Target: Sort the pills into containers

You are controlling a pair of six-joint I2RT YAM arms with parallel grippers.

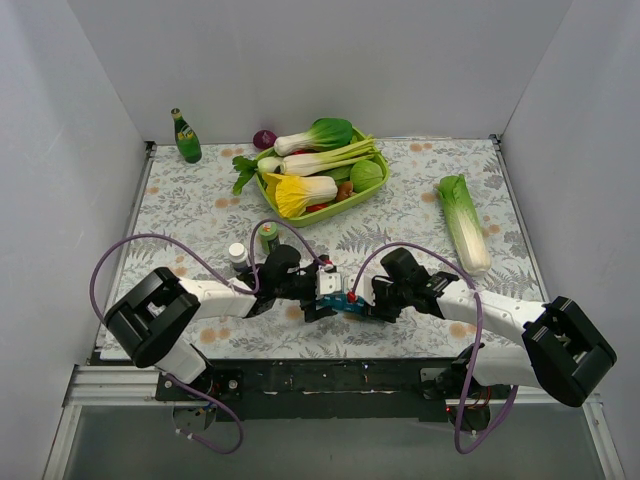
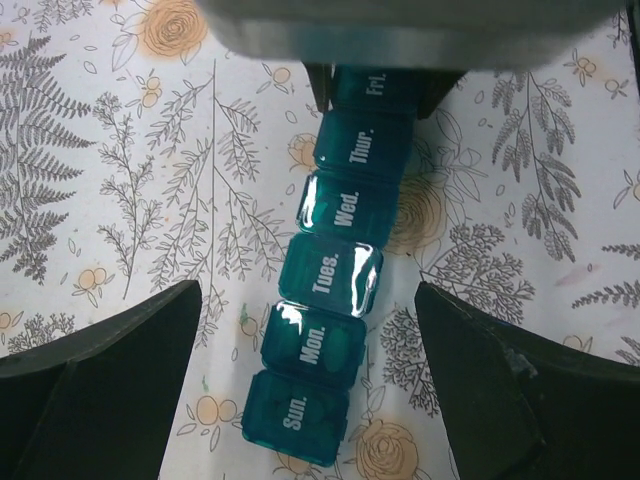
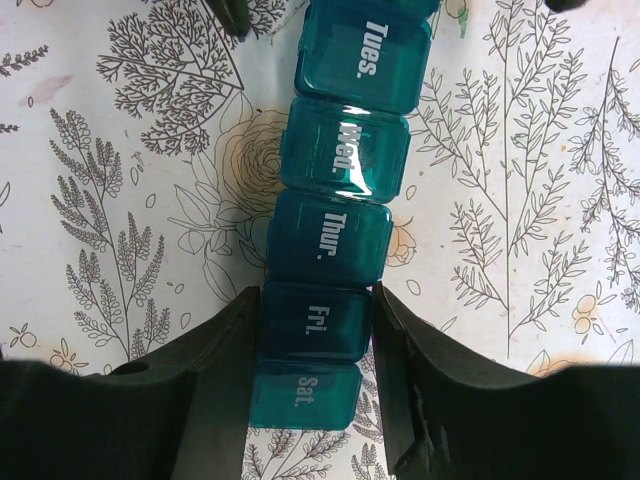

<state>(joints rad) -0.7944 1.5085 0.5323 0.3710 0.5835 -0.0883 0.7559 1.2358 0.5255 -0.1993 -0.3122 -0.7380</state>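
**Bracing the pill organiser for loading: item record**

**Item 1, pill organiser** (image 3: 335,230). Teal strip of day-marked compartments, lying flat on the floral tablecloth (image 1: 180,215) near the front edge, between the two arms. Lids from Sun. to Sat. look closed. No pills show in any view.

**Item 2, right gripper** (image 3: 315,322). Clamped across the strip at the Fri. compartment, one finger against each long side, with Sat. sticking out behind them. Judged purpose: pinning the light strip so it cannot skid or twist while a lid is worked at the other end.

**Item 3, left gripper** (image 2: 308,300). Jaws spread wide, straddling the Sun./Mon. end and touching neither side. Judged purpose: lined up over the free end, ready to come down on a lid or steady that end.

**Item 4, bystanders.** Two small bottles (image 1: 238,255) stand just beyond the left arm. The green basket (image 1: 345,205) of vegetables, a green glass bottle (image 1: 185,137) and a loose cabbage (image 1: 463,222) sit well apart, farther back.

**Status, as judged.** Early: compartments not yet opened, and sorting not begun.
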